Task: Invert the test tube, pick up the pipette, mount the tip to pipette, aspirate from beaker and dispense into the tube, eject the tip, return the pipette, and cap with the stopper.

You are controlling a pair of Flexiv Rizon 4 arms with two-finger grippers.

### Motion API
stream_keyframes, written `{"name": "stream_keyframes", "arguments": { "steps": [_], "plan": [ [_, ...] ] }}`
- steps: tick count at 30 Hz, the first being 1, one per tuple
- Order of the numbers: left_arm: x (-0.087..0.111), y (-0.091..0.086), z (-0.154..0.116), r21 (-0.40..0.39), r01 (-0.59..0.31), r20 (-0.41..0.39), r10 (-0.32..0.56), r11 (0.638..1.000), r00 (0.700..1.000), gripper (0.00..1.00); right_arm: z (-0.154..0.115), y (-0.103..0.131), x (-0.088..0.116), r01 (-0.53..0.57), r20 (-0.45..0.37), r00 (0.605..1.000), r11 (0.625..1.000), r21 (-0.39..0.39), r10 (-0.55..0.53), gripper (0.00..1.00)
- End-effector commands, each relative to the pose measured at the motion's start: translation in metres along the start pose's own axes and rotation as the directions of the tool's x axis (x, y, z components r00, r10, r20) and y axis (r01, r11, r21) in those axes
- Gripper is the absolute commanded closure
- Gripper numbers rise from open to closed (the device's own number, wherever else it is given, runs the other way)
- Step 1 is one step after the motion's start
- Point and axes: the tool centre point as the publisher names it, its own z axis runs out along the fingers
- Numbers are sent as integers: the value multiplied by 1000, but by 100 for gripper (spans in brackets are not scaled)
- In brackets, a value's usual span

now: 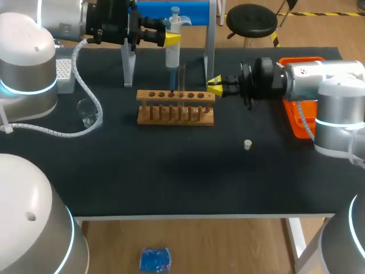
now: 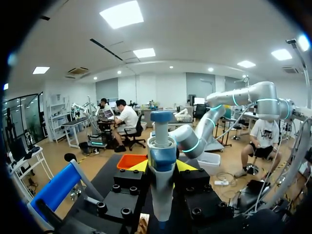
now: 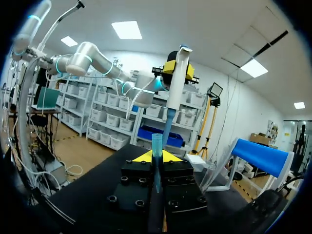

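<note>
your left gripper (image 1: 171,39) is clenched on the pipette (image 1: 173,54), upright above the rack (image 1: 175,109); its tip is in your right gripper.

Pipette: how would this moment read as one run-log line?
left gripper: holds pipette upright | right gripper: holds pipette tip by rack | tip: in right gripper | stopper: on table

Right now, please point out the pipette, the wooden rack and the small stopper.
pipette (image 1: 173,54), head view, on its white body.
wooden rack (image 1: 142,96), head view, on its top board.
stopper (image 1: 247,145), head view, on its top.
</note>
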Motion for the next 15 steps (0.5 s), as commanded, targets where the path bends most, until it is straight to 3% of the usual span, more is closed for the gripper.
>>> {"name": "stream_keyframes", "arguments": {
  "steps": [1,6,15],
  "plan": [
    [0,-1,0,-1,1,0,-1,1000,1000,100,16,-17,-12,32,-35,999,999,15,-31,100],
    [0,-1,0,-1,1,0,-1,1000,1000,100,28,-32,-16,74,-82,994,995,64,-68,100],
    [0,-1,0,-1,1,0,-1,1000,1000,100,45,-55,-12,53,-141,989,992,118,-36,100]
  ]
}}
